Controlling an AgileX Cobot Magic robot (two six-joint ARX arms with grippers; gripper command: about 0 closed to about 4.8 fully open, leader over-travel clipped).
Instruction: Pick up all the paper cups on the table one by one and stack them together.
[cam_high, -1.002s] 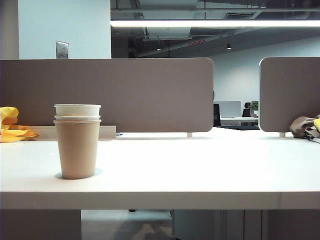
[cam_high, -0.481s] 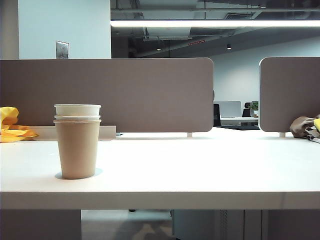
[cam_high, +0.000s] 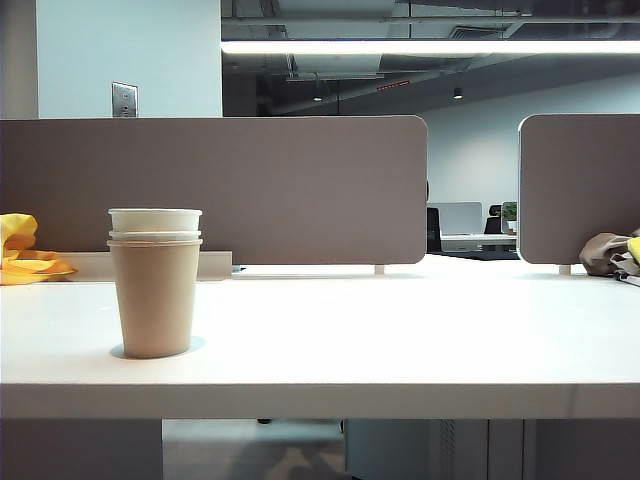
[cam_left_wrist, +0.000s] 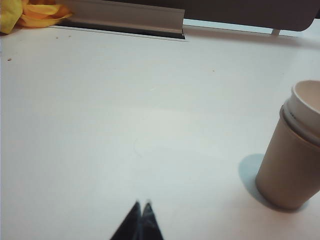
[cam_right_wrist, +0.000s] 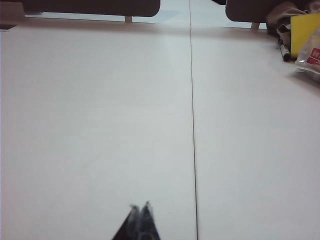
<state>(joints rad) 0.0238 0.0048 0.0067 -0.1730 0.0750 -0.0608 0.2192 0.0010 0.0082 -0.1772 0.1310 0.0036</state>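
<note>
Outside cam: the cups (cam_high: 155, 282) sit nested in one stack, brown outermost, on the left of the desk (cam_high: 400, 340). Left wrist: left gripper (cam_left_wrist: 141, 204) fingers pinched together, empty, stack nearby. Right wrist: right gripper (cam_right_wrist: 139, 206) also closed, empty, over bare desk.

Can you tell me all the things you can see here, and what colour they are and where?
brown paper cup: one, kraft brown, standing on the left of the table, outermost of the stack
white paper cups: two rims showing, white, nested inside the brown cup
table: one, white, fills the foreground
partition panels: two, grey, upright along the far edge of the table
yellow cloth: one, yellow, far left by the panel
bag and packets: a small heap, brownish and yellow, far right edge of the table
left gripper: one, black, tips together, above bare table beside the stack, holding nothing
right gripper: one, black, shut, above bare table, holding nothing
</note>
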